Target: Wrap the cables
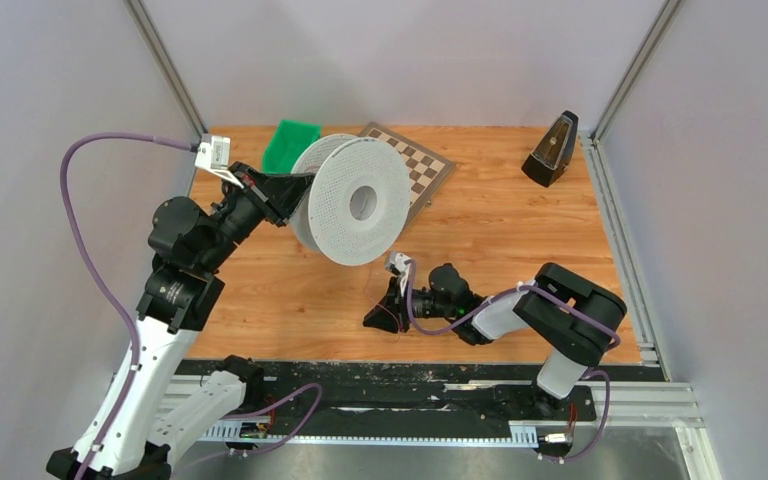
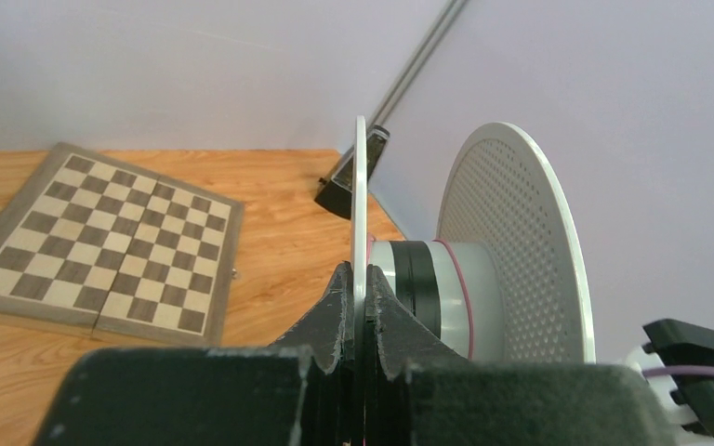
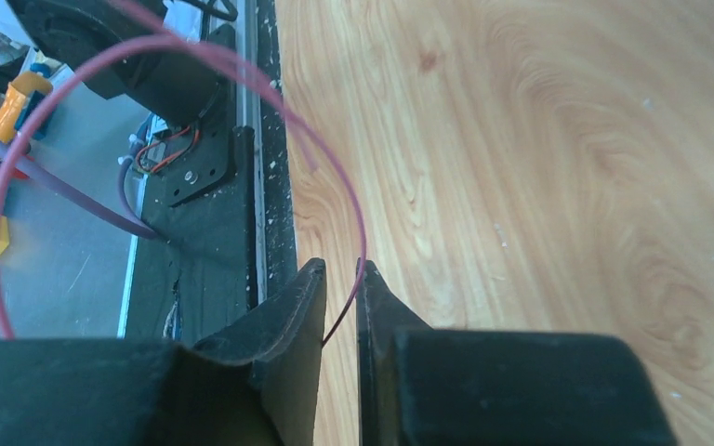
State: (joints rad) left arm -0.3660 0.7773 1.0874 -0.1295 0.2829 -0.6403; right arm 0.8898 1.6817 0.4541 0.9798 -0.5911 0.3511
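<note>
A white perforated spool (image 1: 360, 200) is held up on edge above the table's back left. My left gripper (image 1: 295, 195) is shut on the rim of its thin near flange (image 2: 361, 186), one finger on each side (image 2: 361, 279). The grey hub carries a black band and a turn of thin red cable (image 2: 466, 297). My right gripper (image 1: 380, 315) lies low over the wood near the front edge. Its fingers (image 3: 341, 269) stand a narrow gap apart. The red cable (image 3: 353, 195) runs slack through that gap and arcs back to the left.
An open chessboard (image 1: 420, 170) lies behind the spool, but left of it in the left wrist view (image 2: 102, 242). A green object (image 1: 288, 143) sits at the back left. A black metronome (image 1: 550, 150) stands at the back right. A black rail (image 1: 410, 385) runs along the near edge.
</note>
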